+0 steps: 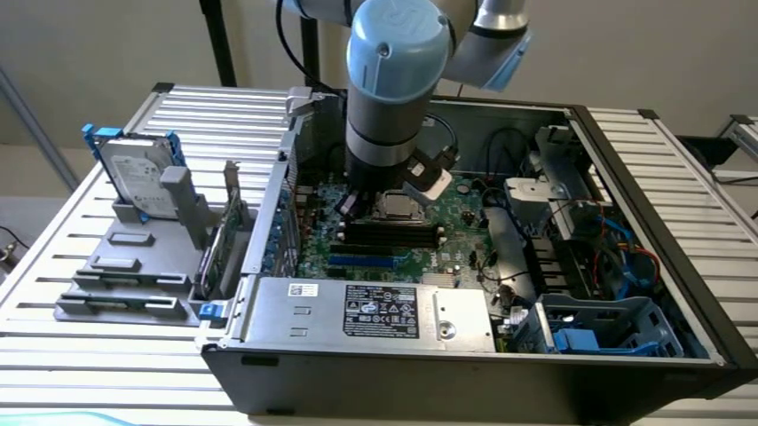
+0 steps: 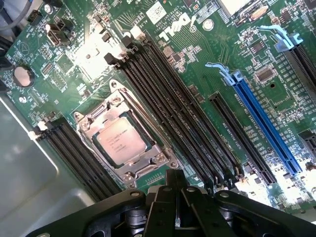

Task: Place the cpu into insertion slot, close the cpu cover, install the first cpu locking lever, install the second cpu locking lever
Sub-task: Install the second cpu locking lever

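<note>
- Exterior view: a plain pale wall stands behind a ribbed silver metal desk (image 1: pixel 71 266), on which an open black computer tower case (image 1: pixel 663 266) lies on its side.
- A grey and pale-blue robot arm (image 1: pixel 397 80) reaches straight down into the case, over the green circuit board (image 1: pixel 462 217).
- Its black hand (image 1: pixel 376 197) hangs just above the small square socket area; whether the fingers are open or closed, and whether they hold anything, cannot be told here.
- A grey power supply box (image 1: pixel 367 311) lies at the near edge of the case; a grey fixture (image 1: pixel 142 257) carrying a silver hard drive (image 1: pixel 137 173) sits on the desk at the exterior view's left.
- Wrist view: the pale tan-silver square cpu (image 2: pixel 118 139) lies flat inside the insertion slot (image 2: pixel 84 129), between banks of long black memory slots (image 2: pixel 173 108).
- The silvery metal cpu cover (image 2: pixel 140 163), a frame with a central window, appears to lie down around the chip, so placing, and probably closing, look done.
- The black body of the hand shows at the picture's edge, near the socket; its finger spread is not readable.
- A long blue expansion slot (image 2: pixel 264 128) runs well apart from the socket.
- Judgement: the lever work seems to be the step in hand. Doing it well calls for pressing on the thin lever only, keeping clear of the chip face, and sweeping it sideways under its hook without skidding onto the neighbouring memory slots.
</note>
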